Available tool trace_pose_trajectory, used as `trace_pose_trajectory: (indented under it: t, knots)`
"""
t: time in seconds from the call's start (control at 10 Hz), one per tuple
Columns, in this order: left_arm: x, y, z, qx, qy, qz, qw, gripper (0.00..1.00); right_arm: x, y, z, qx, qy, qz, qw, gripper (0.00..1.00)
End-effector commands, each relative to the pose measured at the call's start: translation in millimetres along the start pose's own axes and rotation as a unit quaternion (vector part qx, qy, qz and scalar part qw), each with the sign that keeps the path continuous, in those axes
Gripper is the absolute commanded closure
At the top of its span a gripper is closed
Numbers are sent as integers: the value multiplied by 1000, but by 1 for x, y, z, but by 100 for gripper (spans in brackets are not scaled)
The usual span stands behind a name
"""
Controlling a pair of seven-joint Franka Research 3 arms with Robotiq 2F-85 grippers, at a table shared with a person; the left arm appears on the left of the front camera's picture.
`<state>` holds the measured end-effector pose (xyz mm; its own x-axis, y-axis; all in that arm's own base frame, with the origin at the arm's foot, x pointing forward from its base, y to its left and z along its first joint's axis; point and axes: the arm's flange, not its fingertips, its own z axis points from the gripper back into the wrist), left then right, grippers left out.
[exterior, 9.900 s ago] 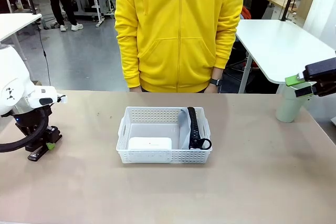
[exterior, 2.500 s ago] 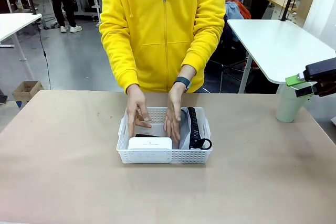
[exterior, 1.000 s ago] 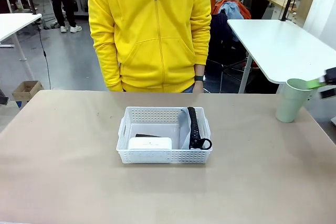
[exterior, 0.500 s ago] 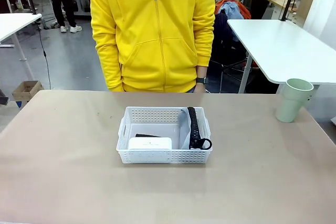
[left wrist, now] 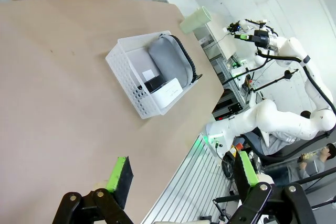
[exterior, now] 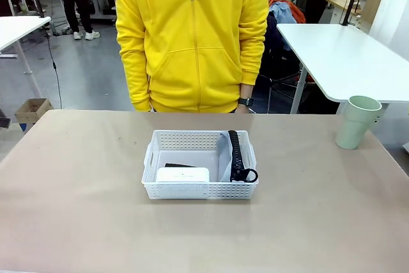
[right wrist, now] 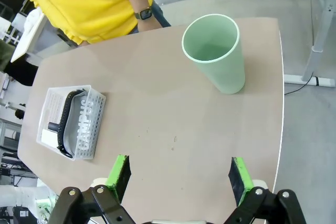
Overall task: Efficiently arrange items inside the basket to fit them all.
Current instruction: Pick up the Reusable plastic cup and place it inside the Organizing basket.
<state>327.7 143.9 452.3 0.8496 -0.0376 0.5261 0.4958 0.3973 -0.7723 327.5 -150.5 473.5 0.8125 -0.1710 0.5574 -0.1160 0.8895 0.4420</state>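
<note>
The worktop point(exterior: 77, 222) runs wide and mostly bare in front of me, and a person point(exterior: 192, 36) in a yellow zip jacket stands at its far edge with both arms down, touching nothing.

The white perforated basket point(exterior: 192, 190) sits about midway between the left and right edges, a little toward the far edge. Inside it the grey pouch point(exterior: 225, 155) stands on its long side against the right wall, with its black zipper and loop uppermost. It looks soft and would squash to give room. The flat white box point(exterior: 183, 174) lies against the near wall, and the black stapler point(exterior: 181, 165) lies just behind it, low and partly hidden.

The pale green cup point(right wrist: 216, 56) stands upright, mouth up, near the far right corner, well apart from the basket. It is the one item not yet in. I judge it light and stiff but thin-walled, smooth and tapered, so a squeeze low down could slip. I would take it across the body just under the rim.

My right fingers point(right wrist: 119, 174) are spread wide and hold nothing, hanging above the worktop with the cup ahead of them. My left fingers point(left wrist: 118, 174) are also spread and hold nothing, over the worktop's edge, well away from the basket.
</note>
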Motion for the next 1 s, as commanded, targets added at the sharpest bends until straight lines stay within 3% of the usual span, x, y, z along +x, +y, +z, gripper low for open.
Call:
trace_pose_trajectory:
  t: [0.0, 0.1, 0.2, 0.4, 0.6, 0.7, 0.9]
  knots:
    - [0, -1, -2, -7, -12, -7, 1000, 0, -1, 1, 1, 0, 5, -1, 1000, 0]
    - [0, -1, -2, -7, -12, -7, 1000, 0, 0, 0, 0, 0, 0, 0, 1000, 0]
    - [0, -1, -2, -7, -12, -7, 1000, 0, 10, -10, -10, -7, 19, 76, 997, 0]
    - [0, -1, -2, -7, -12, -7, 1000, 0, 28, -40, -32, 66, 37, 257, 964, 0]
    - [0, -1, -2, -7, -12, -7, 1000, 0, 32, -74, -52, 72, 12, 343, 936, 0]
    - [0, -1, -2, -7, -12, -7, 1000, 0, 30, -86, -68, 70, 28, 377, 923, 0]
    - [0, -1, -2, -7, -12, -7, 1000, 0, 26, -111, -89, 124, 34, 413, 902, 0]
